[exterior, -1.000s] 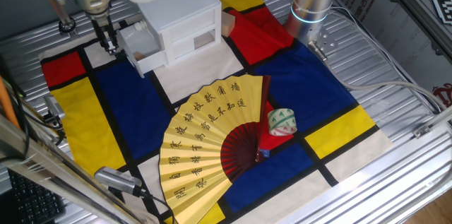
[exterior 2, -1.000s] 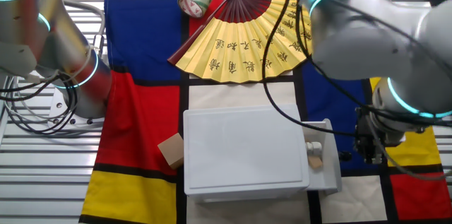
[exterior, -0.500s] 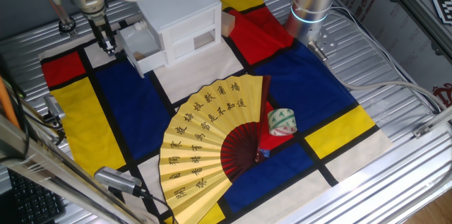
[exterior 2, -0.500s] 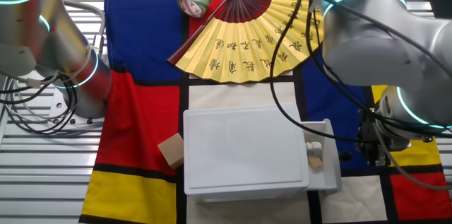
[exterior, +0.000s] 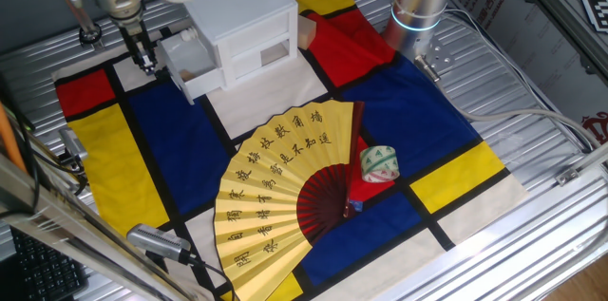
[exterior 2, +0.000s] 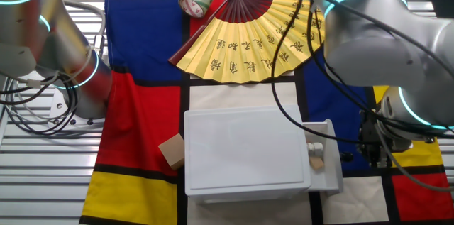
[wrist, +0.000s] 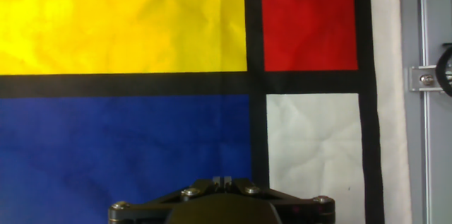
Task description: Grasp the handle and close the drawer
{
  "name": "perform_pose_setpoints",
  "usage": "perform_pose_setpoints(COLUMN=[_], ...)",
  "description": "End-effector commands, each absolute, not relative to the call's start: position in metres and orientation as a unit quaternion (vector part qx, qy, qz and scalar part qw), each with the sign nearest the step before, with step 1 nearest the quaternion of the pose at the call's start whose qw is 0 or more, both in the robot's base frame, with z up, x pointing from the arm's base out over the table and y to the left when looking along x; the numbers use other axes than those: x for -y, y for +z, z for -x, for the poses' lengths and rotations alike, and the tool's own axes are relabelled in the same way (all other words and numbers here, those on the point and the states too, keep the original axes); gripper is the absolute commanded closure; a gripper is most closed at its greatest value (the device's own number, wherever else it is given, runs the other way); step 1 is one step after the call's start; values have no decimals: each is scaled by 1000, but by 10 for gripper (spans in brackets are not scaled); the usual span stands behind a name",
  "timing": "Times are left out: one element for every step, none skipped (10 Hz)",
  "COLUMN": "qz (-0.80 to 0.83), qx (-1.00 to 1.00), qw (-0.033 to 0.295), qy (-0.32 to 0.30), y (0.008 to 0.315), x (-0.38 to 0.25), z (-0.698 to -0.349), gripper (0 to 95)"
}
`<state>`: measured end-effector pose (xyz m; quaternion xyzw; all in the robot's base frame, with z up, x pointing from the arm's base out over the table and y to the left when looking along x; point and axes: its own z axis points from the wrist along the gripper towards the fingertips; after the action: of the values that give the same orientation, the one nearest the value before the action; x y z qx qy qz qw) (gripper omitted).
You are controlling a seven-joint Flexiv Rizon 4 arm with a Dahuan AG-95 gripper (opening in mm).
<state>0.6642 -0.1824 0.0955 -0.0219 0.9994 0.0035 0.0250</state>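
The white cabinet [exterior: 249, 11] stands at the back of the colour-block cloth. Its lower drawer [exterior: 190, 60] is pulled out to the left and holds small objects [exterior 2: 314, 155]. From the other fixed view the drawer [exterior 2: 325, 165] sticks out to the right. My gripper [exterior: 144, 54] hangs just beyond the drawer's front, apart from it and low over the cloth; it also shows in the other fixed view [exterior 2: 376, 152]. In the hand view the fingertips [wrist: 217, 179] are pressed together over blue cloth, holding nothing. The handle is too small to make out.
A yellow paper fan [exterior: 275, 187] lies open mid-cloth with a tape roll [exterior: 378, 162] beside it. A small cardboard box [exterior 2: 172, 151] sits behind the cabinet. A second arm's base [exterior: 418, 11] stands at the back right. A metal table rail [wrist: 424, 75] lies beyond the cloth edge.
A second ago my arm shifted slightly away from the drawer's front. Nothing has moved in the last half second. The drawer has stayed open.
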Motion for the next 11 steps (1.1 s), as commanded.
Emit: perform_pose_setpoints(qz=[26, 26, 27, 28, 28, 29, 29, 28, 28, 28, 28], qx=[-999, -999, -999, -999, -999, -999, -1000, -1000, -1000, -1000, -1000], qw=[20, 18, 18, 17, 16, 14, 10, 6, 6, 6, 5], qy=[3, 3, 3, 3, 3, 3, 4, 4, 4, 4, 4], y=[93, 93, 93, 93, 93, 93, 93, 93, 93, 93, 93], x=[184, 184, 184, 184, 184, 184, 184, 184, 184, 184, 184], z=[-666, -667, -667, -667, -667, -667, -667, -667, -667, -667, -667], gripper=[950, 950, 950, 950, 950, 950, 950, 950, 950, 950, 760])
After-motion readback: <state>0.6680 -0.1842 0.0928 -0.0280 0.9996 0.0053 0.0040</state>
